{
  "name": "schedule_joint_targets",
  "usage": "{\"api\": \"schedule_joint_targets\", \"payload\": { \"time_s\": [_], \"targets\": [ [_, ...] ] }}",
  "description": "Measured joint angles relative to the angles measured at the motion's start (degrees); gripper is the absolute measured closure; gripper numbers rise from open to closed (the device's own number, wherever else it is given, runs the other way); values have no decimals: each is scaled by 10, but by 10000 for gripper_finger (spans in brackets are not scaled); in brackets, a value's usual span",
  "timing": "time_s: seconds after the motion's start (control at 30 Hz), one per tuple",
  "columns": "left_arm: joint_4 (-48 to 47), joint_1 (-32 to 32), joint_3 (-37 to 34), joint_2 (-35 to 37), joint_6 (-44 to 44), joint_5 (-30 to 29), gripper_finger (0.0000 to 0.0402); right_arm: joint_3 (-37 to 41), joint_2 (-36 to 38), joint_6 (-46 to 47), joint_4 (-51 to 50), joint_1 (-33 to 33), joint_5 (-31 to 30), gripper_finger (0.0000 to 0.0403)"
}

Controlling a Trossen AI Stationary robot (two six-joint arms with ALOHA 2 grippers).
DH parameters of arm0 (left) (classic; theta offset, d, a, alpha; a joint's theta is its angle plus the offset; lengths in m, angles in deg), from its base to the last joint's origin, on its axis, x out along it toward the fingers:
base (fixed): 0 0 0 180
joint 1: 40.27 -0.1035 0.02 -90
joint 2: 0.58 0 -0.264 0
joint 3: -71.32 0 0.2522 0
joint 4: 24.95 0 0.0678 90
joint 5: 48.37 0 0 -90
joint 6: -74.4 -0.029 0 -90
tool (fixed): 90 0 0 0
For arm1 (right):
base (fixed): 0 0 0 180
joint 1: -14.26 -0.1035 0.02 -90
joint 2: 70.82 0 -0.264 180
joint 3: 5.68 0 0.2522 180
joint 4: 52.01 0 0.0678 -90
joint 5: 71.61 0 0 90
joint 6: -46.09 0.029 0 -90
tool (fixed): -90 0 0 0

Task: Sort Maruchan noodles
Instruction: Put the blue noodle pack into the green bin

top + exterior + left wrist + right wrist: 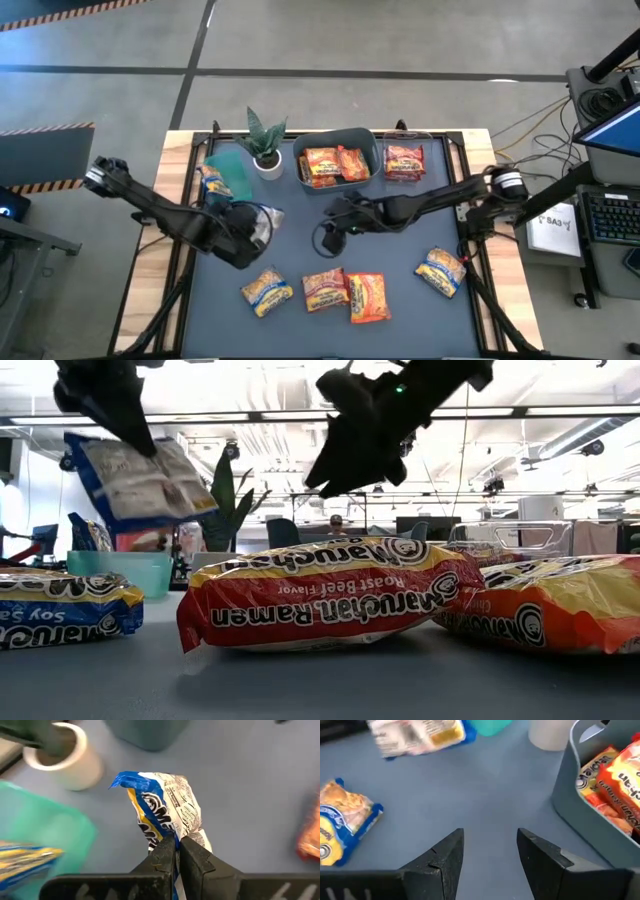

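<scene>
- Left end effector (176, 851) is clamping a blue noodle packet (167, 817), lifting it above the desk (400, 250).
- Right end effector (489, 851) is hovering mid-desk, fingers apart, gripping nothing.

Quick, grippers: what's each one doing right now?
Left gripper: shut on a blue-edged noodle packet, held up off the table.
Right gripper: open, holding nothing, over bare mat near the grey bin.

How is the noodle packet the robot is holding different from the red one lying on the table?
The blue packet hangs in the air, pinched in the left gripper; the red packet lies flat on the table. The blue packet is blue and white; the red packet is red and yellow. Both are crinkly Maruchan packets.
</scene>
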Motion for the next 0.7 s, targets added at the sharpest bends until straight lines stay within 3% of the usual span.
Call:
{"api": "schedule_joint_targets", "payload": {
  "time_s": [0.3, 0.7],
  "targets": [
    [-251, -63, 78, 4, 127, -27, 401, 72, 61, -23, 98, 4, -7, 227],
    [-254, -244, 43, 13, 48, -50, 401, 80, 83, -62, 106, 16, -25, 227]
  ]
}}
